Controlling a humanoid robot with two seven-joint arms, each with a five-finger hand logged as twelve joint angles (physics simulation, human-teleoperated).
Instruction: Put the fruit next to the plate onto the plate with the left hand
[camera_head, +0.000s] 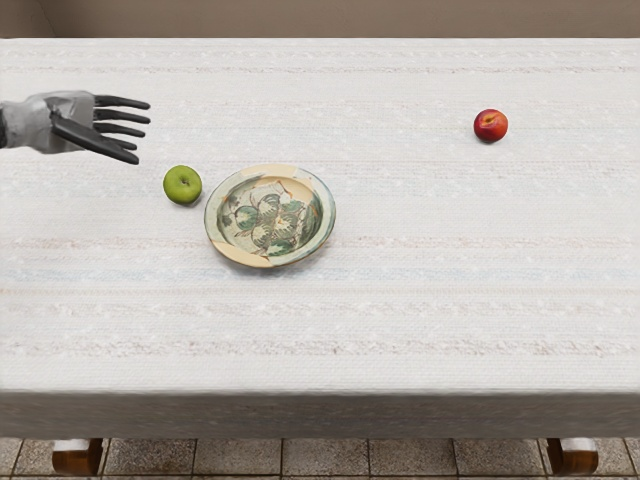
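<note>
Left hand (95, 124) held level, fingers spread and empty, near green apple (182, 184) beside plate (226, 244)

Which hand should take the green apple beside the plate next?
Left. The left hand is open, fingers spread, just above and left of the green apple in the picture. The apple lies by the left rim of the plate. The right arm is not in view.
</note>
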